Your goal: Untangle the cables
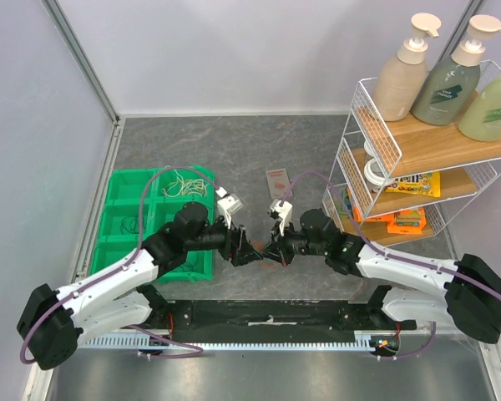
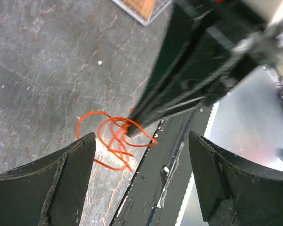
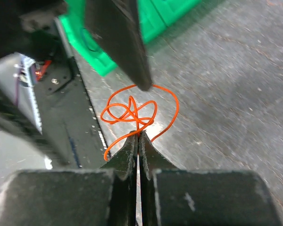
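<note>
A tangled orange cable (image 3: 132,110) hangs just above the grey table. My right gripper (image 3: 138,136) is shut on it, pinching the knot at its fingertips. In the left wrist view the orange cable (image 2: 114,140) dangles from the right gripper's dark fingers (image 2: 179,80). My left gripper (image 2: 142,141) is open wide with the loops between its fingertips. One left finger (image 3: 120,42) hangs over the cable in the right wrist view. From above, the left gripper (image 1: 240,249) and the right gripper (image 1: 271,251) face each other across the orange cable (image 1: 257,252). Pale yellow cables (image 1: 181,185) lie in the green bin.
A green compartment bin (image 1: 117,225) stands at the left, close behind the left arm. A wire shelf rack (image 1: 401,167) with bottles and packets stands at the right. A small packet (image 1: 278,182) lies behind the grippers. The black base rail (image 1: 267,313) runs along the near edge.
</note>
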You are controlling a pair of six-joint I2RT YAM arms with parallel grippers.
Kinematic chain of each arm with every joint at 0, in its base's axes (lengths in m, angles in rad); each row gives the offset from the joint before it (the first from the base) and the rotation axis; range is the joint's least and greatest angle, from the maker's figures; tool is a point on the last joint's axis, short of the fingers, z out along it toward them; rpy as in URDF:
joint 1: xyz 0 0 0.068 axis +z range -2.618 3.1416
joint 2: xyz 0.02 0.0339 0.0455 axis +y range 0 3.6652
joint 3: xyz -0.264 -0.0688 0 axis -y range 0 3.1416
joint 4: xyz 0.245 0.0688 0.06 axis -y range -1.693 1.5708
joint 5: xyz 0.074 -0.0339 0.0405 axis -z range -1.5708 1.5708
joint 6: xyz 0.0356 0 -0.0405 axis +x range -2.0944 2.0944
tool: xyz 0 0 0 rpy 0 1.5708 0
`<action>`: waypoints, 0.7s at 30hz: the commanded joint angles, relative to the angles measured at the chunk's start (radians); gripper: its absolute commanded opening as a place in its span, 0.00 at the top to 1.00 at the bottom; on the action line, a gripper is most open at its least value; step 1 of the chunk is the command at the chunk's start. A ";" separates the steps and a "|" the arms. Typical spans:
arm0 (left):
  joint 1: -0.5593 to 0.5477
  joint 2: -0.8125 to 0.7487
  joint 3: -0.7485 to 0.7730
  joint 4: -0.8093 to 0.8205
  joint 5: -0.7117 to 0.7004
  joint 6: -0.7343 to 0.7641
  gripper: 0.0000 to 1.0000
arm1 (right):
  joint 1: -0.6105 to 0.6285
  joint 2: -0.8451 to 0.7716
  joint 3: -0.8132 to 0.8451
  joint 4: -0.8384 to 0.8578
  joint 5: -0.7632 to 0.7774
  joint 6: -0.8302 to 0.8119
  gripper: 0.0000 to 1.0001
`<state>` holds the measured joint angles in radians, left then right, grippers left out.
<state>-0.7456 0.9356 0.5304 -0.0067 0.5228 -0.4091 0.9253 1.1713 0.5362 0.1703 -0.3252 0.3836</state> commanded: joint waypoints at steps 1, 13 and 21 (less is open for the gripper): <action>-0.040 0.045 0.020 -0.053 -0.118 0.059 0.15 | -0.003 -0.051 0.044 0.100 -0.136 0.053 0.98; -0.040 0.063 0.106 -0.206 -0.298 0.065 0.98 | -0.002 -0.121 0.087 -0.003 0.045 -0.012 0.69; -0.015 0.109 0.249 -0.372 -0.676 -0.012 0.98 | -0.003 0.028 0.252 -0.297 0.641 -0.141 0.09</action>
<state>-0.7834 1.0195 0.6838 -0.2863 0.0921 -0.3737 0.9253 1.1175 0.6930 0.0357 -0.0097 0.3264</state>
